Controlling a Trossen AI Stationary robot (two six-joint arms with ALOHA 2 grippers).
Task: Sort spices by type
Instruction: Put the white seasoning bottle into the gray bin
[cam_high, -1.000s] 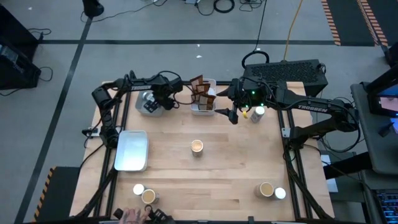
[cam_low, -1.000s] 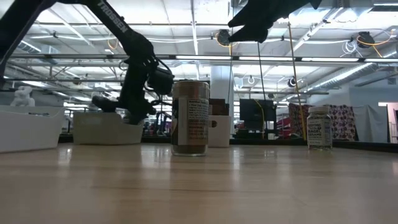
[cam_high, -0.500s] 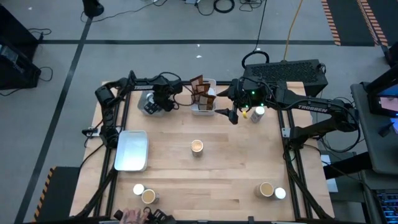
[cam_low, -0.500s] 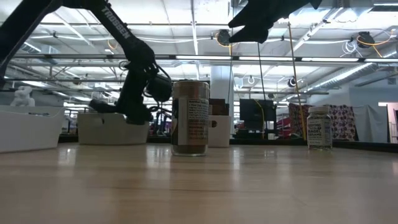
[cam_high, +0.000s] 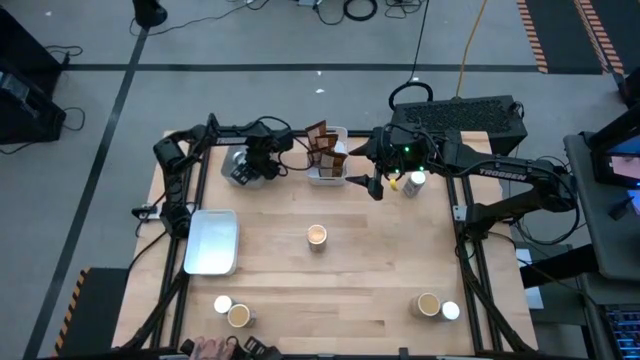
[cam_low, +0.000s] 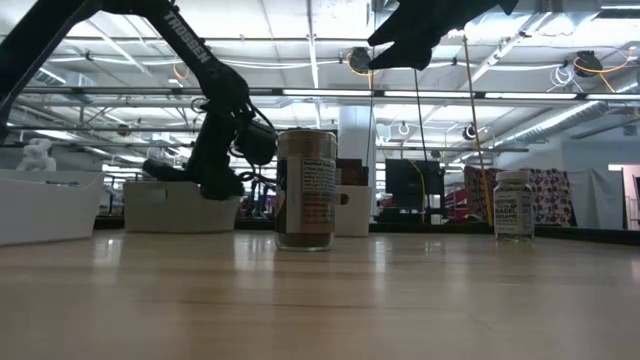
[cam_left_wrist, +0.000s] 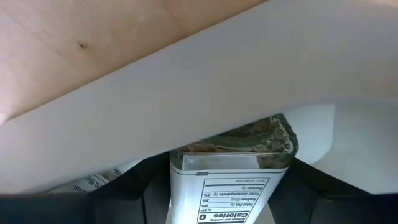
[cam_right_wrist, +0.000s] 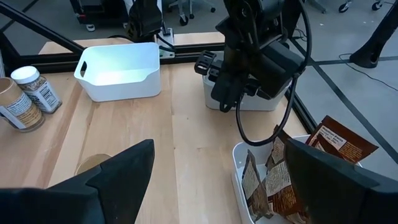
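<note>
so the left gripper (cam_high: 243, 170) is reaching down into the white bin (cam_high: 232, 158) at the far left corner of the table, and its fingers are sitting either side of a clear spice jar (cam_left_wrist: 231, 167) with a white nutrition label and greenish-brown flakes inside. can't tell if it's actually gripping it or just bracketing it.

the right gripper (cam_high: 375, 186) is hanging with its jaws spread wide near the far edge, holding nothing, just beside the bin of packets (cam_high: 327, 176). those brown packets (cam_right_wrist: 339, 144) are standing up in there, dark brown with pale labels.

a tan-topped jar (cam_high: 317, 235) is standing alone mid-table, dark contents and a printed label in the low view. one more jar is sitting by the far right edge, a white-topped and tan-topped pair (cam_high: 231, 311) at the near left corner, another pair (cam_high: 437, 306) at the near right. a bigger white tray (cam_high: 211, 242) is lying along the left edge.
</note>
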